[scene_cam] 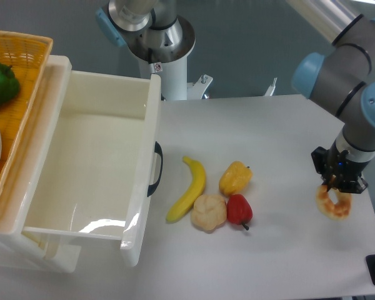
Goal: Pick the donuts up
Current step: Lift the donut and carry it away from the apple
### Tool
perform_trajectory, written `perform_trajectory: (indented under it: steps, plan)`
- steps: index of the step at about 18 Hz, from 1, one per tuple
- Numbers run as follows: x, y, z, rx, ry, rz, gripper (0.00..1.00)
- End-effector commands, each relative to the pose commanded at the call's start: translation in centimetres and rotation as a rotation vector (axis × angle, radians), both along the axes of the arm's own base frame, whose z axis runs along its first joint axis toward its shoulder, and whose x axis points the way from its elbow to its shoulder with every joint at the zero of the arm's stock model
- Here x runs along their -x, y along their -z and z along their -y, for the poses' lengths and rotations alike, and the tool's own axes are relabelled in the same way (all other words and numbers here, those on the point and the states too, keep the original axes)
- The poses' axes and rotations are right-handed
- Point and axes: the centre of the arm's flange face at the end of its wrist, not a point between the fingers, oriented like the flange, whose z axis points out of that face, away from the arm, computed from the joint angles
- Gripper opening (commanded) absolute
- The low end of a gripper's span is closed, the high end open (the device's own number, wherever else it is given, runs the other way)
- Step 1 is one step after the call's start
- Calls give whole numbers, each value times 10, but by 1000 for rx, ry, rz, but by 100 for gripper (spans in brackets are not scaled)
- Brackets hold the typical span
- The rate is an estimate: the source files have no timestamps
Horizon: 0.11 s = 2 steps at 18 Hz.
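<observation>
camera | tool (335, 186) clamped on donuts (333, 204) | donuts hang just beneath it

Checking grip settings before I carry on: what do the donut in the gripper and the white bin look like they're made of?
The donut, hanging from the shut gripper, looks like matte moulded toy plastic or foam: cream with flat painted-looking orange-brown blotches and no shine. Which of the two, I cannot tell. The white bin looks like glossy hard plastic: smooth walls and a bright reflection on its floor.
</observation>
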Motion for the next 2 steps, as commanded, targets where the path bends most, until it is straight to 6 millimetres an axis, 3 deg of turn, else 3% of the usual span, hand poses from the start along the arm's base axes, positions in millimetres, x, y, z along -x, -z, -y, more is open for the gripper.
perform_trajectory:
  steps: [2]
  plan:
    - [0, 1, 0, -1, 0, 2, 0]
